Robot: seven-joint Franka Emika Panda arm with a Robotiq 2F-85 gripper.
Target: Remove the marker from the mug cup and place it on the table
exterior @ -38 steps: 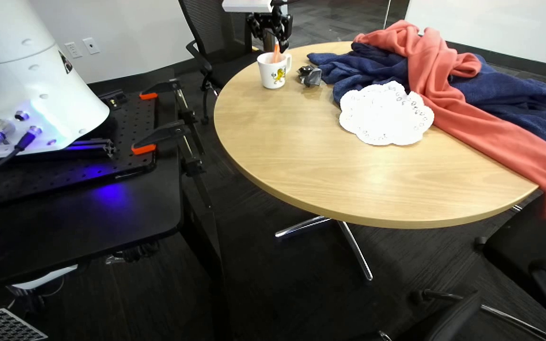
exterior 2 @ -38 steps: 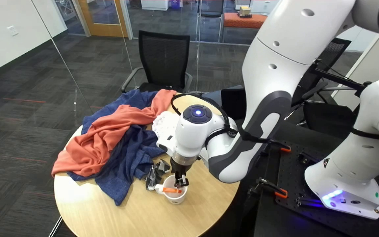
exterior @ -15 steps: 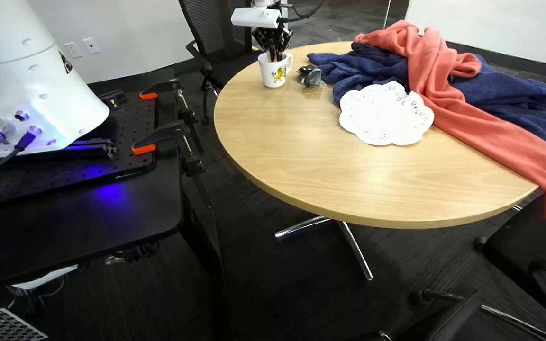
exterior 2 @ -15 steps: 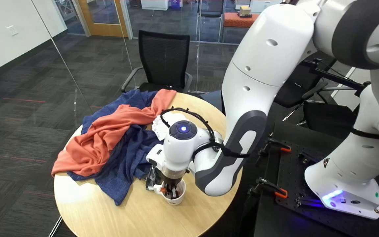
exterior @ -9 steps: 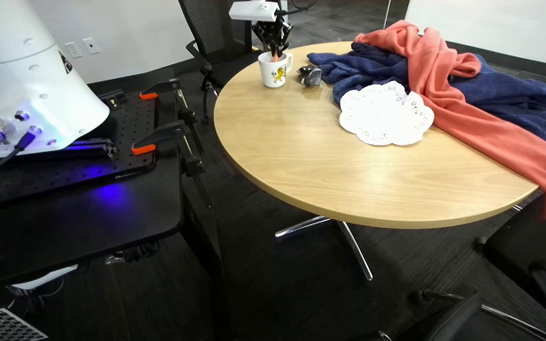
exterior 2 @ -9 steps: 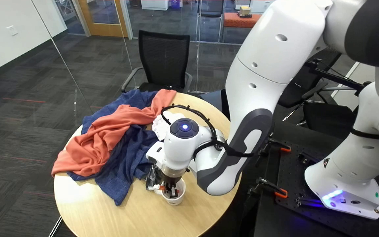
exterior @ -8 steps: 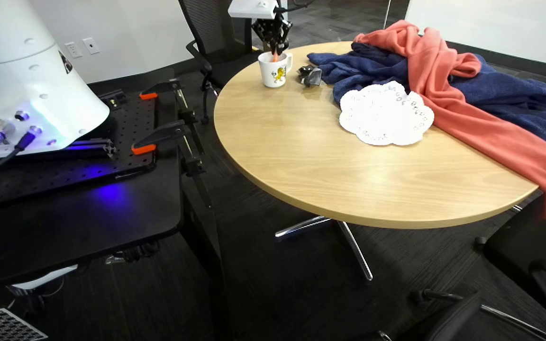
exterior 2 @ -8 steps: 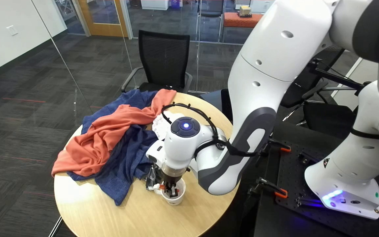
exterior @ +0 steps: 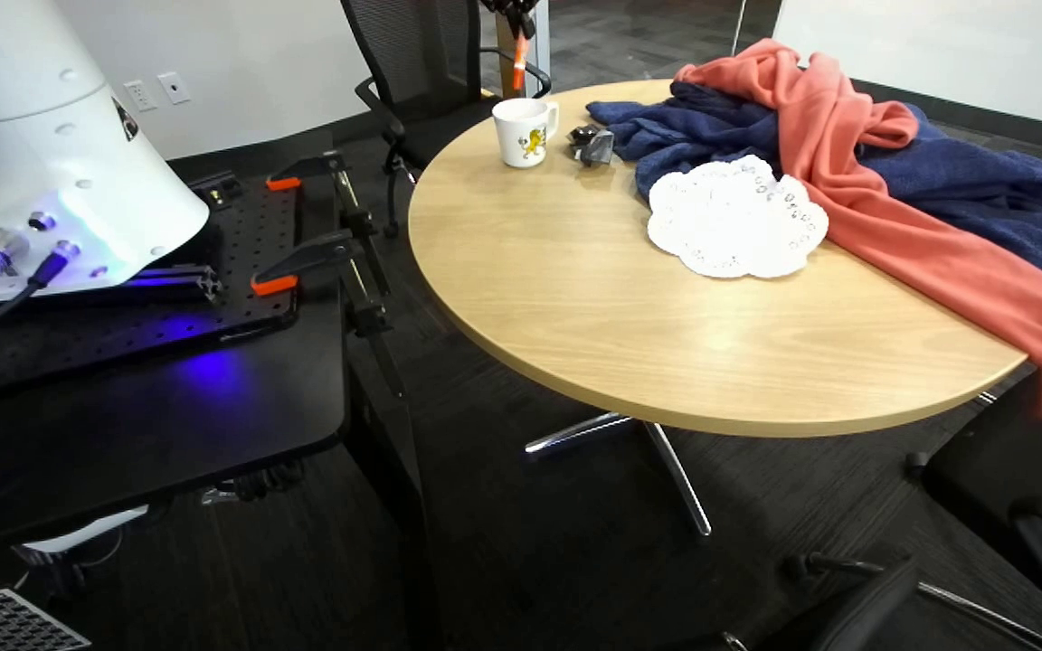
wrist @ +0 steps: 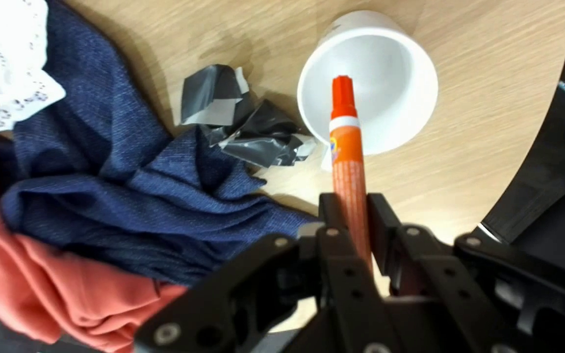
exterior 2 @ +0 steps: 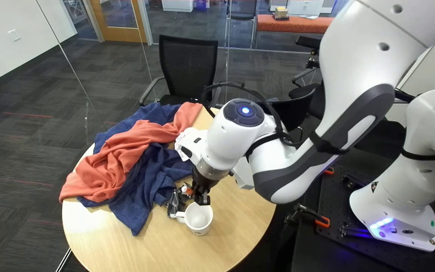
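Pinching orange-red marker (wrist: 348, 157) in Robotiq gripper (wrist: 354, 208), pointing to 12 o'clock in wrist view, clear of lion-print mug (exterior: 516, 143) on round table (exterior: 593, 289)

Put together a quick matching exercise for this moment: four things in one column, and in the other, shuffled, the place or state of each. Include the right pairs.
Things
1. marker
2. mug cup
3. shiny black scrap
4. coral cloth

Places and states
A. standing upright on the table
B. lying across the navy cloth
C. held in the gripper, above the table
D. lying crumpled beside the mug cup

Right pairs: 1-C; 2-A; 3-D; 4-B
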